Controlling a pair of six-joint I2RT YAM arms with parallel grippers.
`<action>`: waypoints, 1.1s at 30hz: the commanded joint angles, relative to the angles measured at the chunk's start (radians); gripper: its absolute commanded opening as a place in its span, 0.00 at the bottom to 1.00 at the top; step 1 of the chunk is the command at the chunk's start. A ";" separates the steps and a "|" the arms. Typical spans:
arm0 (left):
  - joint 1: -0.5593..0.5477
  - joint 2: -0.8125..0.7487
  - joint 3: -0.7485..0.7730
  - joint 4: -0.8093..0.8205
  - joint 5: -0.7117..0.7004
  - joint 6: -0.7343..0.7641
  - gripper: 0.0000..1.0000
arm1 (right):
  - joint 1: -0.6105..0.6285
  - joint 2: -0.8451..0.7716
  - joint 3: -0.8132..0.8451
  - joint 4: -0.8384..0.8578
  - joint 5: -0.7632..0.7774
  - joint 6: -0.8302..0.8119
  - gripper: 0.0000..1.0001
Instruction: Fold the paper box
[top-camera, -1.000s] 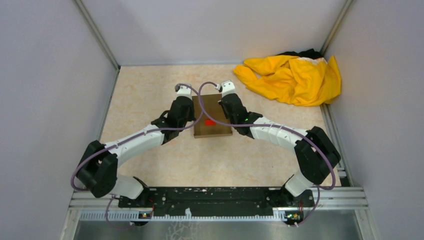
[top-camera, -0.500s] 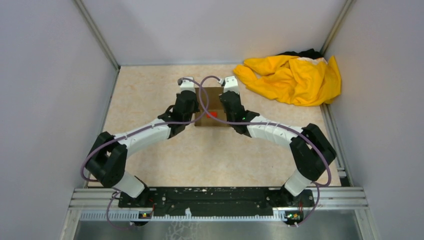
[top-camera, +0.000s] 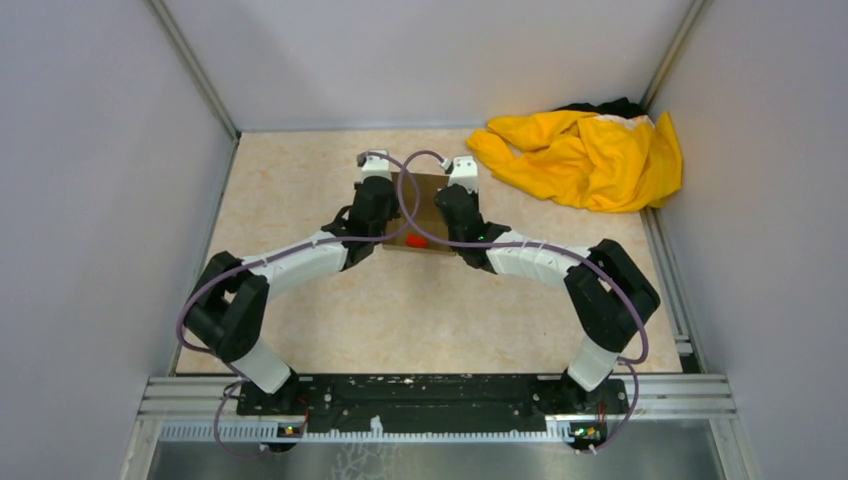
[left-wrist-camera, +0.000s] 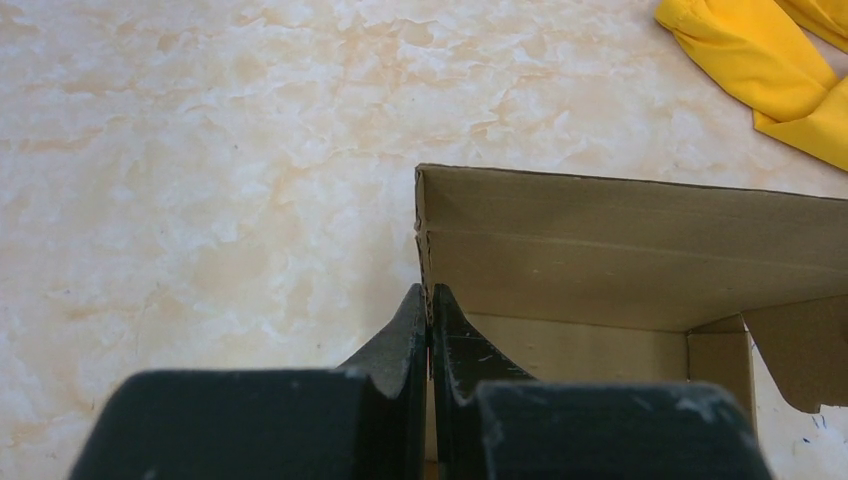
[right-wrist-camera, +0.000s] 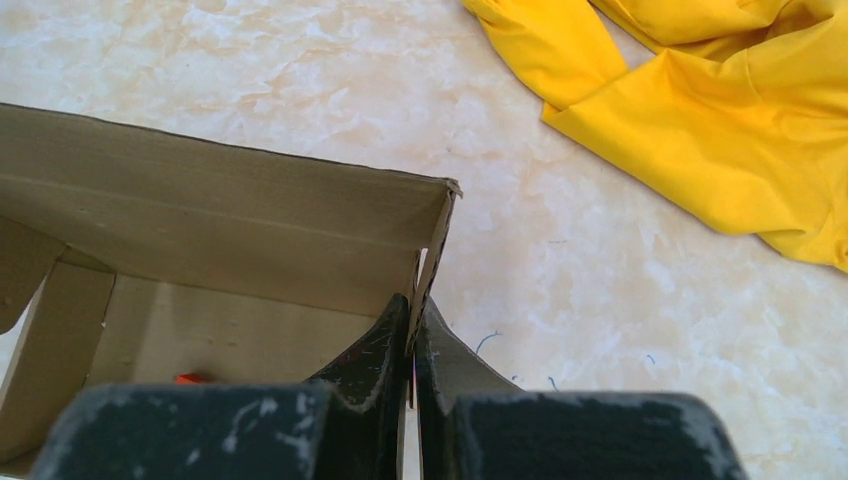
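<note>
A brown paper box (top-camera: 425, 205), partly raised into an open carton, is seen mid-table toward the far side. Its thin cardboard is judged light, stiff along the creases, and easily crushed. Each side wall is pinched at its top edge, one by the left gripper (left-wrist-camera: 428, 300), the other by the right gripper (right-wrist-camera: 412, 310). A yellow cloth (top-camera: 585, 155) lies well apart.

One of each thing, and two pairs of what is mine.
I count one brown cardboard box (top-camera: 427, 198), one yellow cloth (top-camera: 585, 155), one small red block (top-camera: 416, 241) and one tabletop (top-camera: 300, 190); of my own, two left fingers (left-wrist-camera: 405, 345) and two right fingers (right-wrist-camera: 385, 355).
</note>
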 joint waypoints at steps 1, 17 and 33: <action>0.003 0.002 -0.031 0.080 0.083 -0.022 0.05 | 0.007 0.009 0.029 0.090 -0.046 0.075 0.02; 0.032 -0.096 -0.207 0.117 0.121 -0.058 0.04 | 0.000 0.043 0.018 0.061 -0.014 0.196 0.00; 0.032 -0.114 -0.274 0.126 0.137 -0.119 0.03 | -0.001 0.041 -0.070 0.098 -0.038 0.297 0.00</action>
